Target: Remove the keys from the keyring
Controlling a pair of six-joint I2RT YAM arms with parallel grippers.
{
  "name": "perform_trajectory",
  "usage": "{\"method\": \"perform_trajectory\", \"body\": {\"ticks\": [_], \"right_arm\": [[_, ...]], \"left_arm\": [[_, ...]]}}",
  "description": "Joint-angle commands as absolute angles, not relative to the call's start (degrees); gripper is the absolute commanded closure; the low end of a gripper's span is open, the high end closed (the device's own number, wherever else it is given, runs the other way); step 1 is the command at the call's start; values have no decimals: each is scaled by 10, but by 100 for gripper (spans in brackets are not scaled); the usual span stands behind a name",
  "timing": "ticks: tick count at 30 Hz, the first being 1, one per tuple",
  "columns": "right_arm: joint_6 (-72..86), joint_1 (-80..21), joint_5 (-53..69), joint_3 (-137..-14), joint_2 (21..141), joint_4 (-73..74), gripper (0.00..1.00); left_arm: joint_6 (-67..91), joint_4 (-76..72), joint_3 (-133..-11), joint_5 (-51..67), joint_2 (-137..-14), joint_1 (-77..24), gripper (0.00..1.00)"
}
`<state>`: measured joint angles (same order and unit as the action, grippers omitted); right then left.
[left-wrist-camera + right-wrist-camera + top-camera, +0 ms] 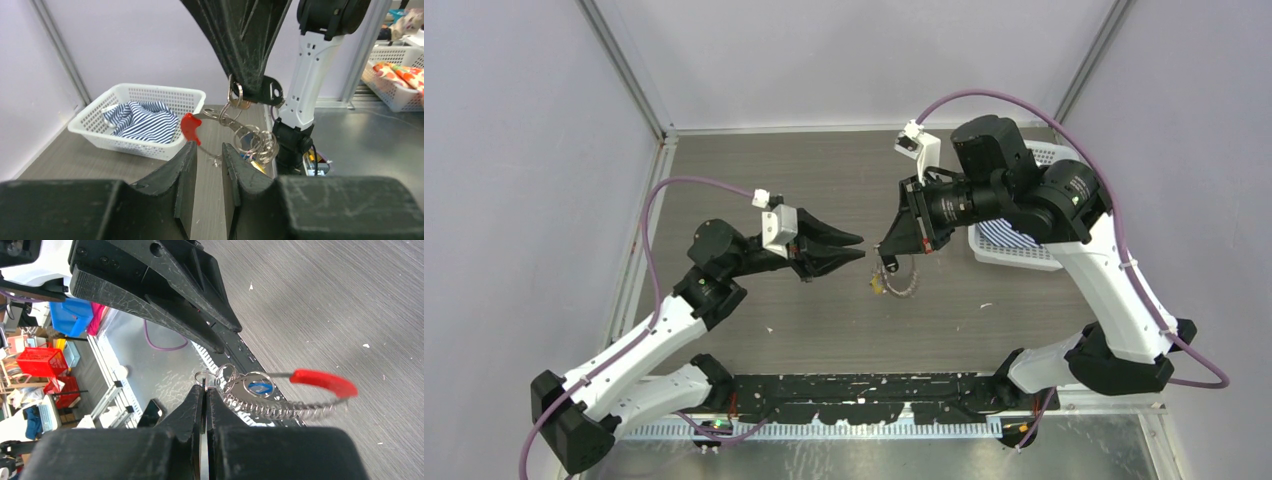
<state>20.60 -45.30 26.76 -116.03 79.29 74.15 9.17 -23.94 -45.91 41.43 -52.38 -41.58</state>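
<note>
Keys point(271, 93) and keyring point(322, 381) are held above the tabletop point(824, 170) in the closed jaws of the right gripper point(885, 250); a counter-grip is needed from the left gripper point(860, 248), jaws parted.

White mesh basket point(150, 89) at the far right of the grey table point(824, 180), holding a crumpled blue-and-white striped cloth point(142, 120).

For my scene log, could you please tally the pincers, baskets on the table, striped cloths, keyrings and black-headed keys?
Pincers: 2 (left pincer, right pincer)
Basket on the table: 1
Striped cloth: 1
Keyring: 1
Black-headed key: 1
Total: 6
</note>
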Motion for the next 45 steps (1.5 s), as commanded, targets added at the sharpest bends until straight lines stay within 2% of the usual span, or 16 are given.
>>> {"method": "perform_trajectory", "body": {"ticks": [1,16,35,45], "right_arm": [[191,-454,286,-1189,795,736,99],[182,-462,299,-1191,796,740,99],[176,-469,300,-1193,797,744,99],[178,-472,293,-1195,796,744,99]], "left_arm": [[118,-292,-491,449,-528,-414,73],[140,-306,-529,515,-574,-414,73],[158,-336,-521,513,-583,-415,73],[155,-338,-519,512,-592,-440,78]]}}
